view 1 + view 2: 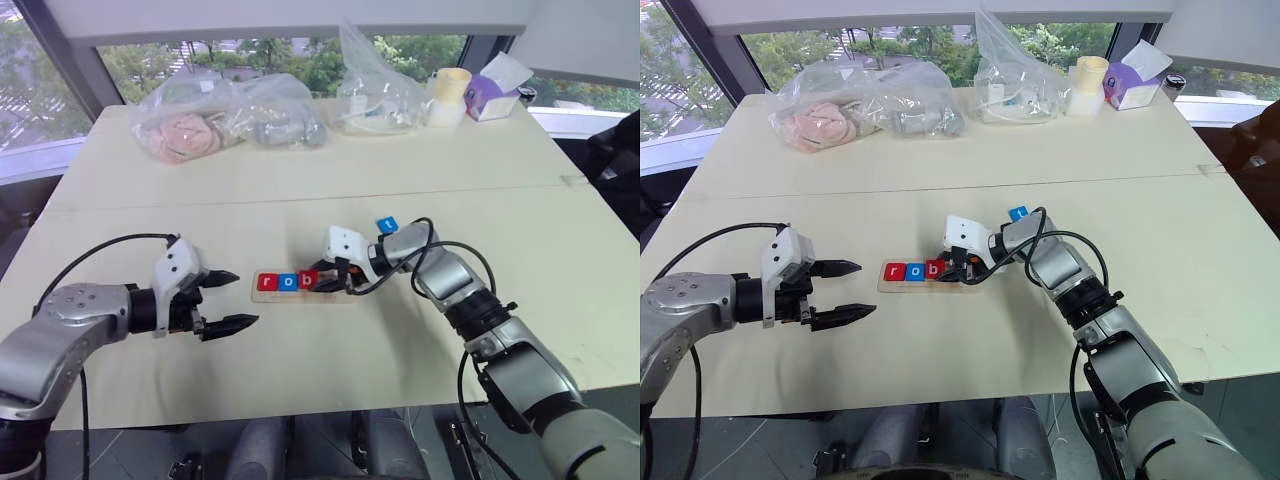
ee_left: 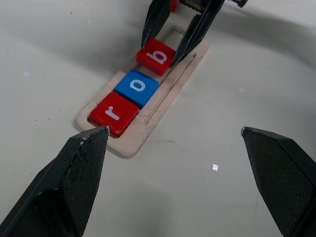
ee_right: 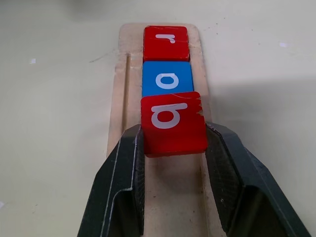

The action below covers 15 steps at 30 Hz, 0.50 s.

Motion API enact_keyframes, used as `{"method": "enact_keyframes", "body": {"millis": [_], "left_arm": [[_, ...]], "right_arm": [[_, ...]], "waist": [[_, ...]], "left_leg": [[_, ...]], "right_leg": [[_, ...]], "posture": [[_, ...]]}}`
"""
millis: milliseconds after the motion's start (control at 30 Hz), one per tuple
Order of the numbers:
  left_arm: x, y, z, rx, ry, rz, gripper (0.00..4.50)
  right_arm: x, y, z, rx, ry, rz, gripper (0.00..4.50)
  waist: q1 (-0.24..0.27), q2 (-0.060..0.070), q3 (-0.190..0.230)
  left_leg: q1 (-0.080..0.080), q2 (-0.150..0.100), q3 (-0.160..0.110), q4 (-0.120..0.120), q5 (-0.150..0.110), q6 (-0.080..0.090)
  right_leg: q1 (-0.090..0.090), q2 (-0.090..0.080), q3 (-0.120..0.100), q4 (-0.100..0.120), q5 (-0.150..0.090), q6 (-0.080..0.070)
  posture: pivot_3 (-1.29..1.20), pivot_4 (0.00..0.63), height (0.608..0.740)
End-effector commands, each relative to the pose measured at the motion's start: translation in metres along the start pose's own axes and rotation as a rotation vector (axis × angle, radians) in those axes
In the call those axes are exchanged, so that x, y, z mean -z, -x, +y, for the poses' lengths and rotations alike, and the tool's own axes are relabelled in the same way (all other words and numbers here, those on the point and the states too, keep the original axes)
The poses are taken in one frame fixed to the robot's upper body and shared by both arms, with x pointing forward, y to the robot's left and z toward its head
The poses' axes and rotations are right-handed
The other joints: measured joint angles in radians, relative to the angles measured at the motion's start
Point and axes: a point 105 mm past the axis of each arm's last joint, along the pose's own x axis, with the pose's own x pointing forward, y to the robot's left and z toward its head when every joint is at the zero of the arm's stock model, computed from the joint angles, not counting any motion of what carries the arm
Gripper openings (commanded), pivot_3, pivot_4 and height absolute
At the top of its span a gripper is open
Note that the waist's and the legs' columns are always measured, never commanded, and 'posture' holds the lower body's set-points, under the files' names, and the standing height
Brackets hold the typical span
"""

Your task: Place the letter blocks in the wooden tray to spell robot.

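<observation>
Pale matt wooden tray (image 3: 120, 98); glossy smooth plastic-looking letter blocks (image 3: 173, 123); textured black pads (image 2: 276, 173)

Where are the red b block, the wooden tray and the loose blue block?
red b block (image 3: 173, 123), right wrist view, on its top face.
wooden tray (image 2: 163, 106), left wrist view, on its bare side rim.
loose blue block (image 1: 387, 225), left eye view, on its top face.

The pale table (image 1: 150, 370) carries the wooden tray (image 2: 148, 123), plastic bags (image 1: 225, 120) and a tissue box (image 1: 495, 95).
</observation>
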Motion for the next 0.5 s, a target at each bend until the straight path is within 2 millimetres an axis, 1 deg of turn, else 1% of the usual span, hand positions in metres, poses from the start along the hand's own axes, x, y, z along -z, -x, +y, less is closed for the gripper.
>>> {"method": "enact_keyframes", "body": {"millis": [33, 233, 300, 333, 433, 467, 500], "left_arm": [[-0.008, -0.001, -0.001, 0.004, -0.023, -0.024, 4.5], [-0.01, -0.004, 0.0, 0.003, -0.025, -0.035, 4.5], [-0.01, -0.005, 0.001, 0.001, -0.026, -0.038, 4.5], [-0.01, -0.005, 0.001, 0.0, -0.026, -0.038, 4.5], [-0.01, -0.006, 0.002, -0.003, -0.027, -0.04, 4.5], [-0.01, -0.006, 0.002, -0.004, -0.027, -0.04, 4.5], [-0.01, -0.006, 0.002, -0.006, -0.027, -0.041, 4.5]], "right_arm": [[-0.014, 0.001, -0.005, 0.012, 0.044, -0.029, 1.15], [-0.017, -0.003, -0.003, -0.003, 0.024, -0.056, 1.15], [-0.02, -0.006, -0.002, -0.009, 0.013, -0.074, 2.16], [-0.021, -0.006, -0.002, -0.007, 0.013, -0.079, 2.49], [-0.024, -0.007, -0.009, 0.036, 0.027, -0.085, 4.08], [-0.025, -0.006, -0.012, 0.053, 0.031, -0.088, 4.43], [-0.026, -0.005, -0.014, 0.07, 0.036, -0.09, 4.43]], "waist": [[-0.001, 0.0, 0.0], [-0.002, 0.0, 0.0], [-0.002, 0.0, 0.0], [-0.002, 0.0, 0.0], [-0.003, 0.0, 0.0], [-0.003, 0.0, 0.0], [-0.002, 0.0, 0.0]], "left_leg": [[0.0, 0.0, 0.0, 0.0, 0.0, 0.0], [0.0, 0.0, 0.0, 0.0, 0.0, 0.0], [0.0, 0.0, 0.0, 0.0, 0.0, 0.0], [0.0, 0.0, 0.0, 0.0, 0.0, 0.0], [0.0, 0.0, 0.0, 0.0, 0.0, 0.0], [0.001, 0.0, 0.0, 0.0, 0.0, 0.0], [0.001, 0.0, 0.0, 0.0, 0.0, 0.0]], "right_leg": [[0.0, 0.0, 0.0, 0.0, 0.0, 0.0], [0.0, 0.0, 0.0, 0.001, 0.0, 0.0], [0.0, 0.0, 0.0, 0.001, 0.0, 0.0], [0.0, 0.0, 0.0, 0.001, 0.0, 0.0], [0.0, 0.001, 0.0, 0.001, 0.0, 0.0], [0.0, 0.001, 0.0, 0.001, 0.0, 0.0], [0.0, 0.001, 0.0, 0.001, 0.0, 0.0]], "posture": [[0.0, 0.15, 0.74], [0.0, 0.15, 0.74], [0.0, 0.15, 0.74], [0.0, 0.15, 0.74], [0.0, 0.15, 0.74], [0.0, 0.15, 0.74], [0.0, 0.15, 0.74]]}}
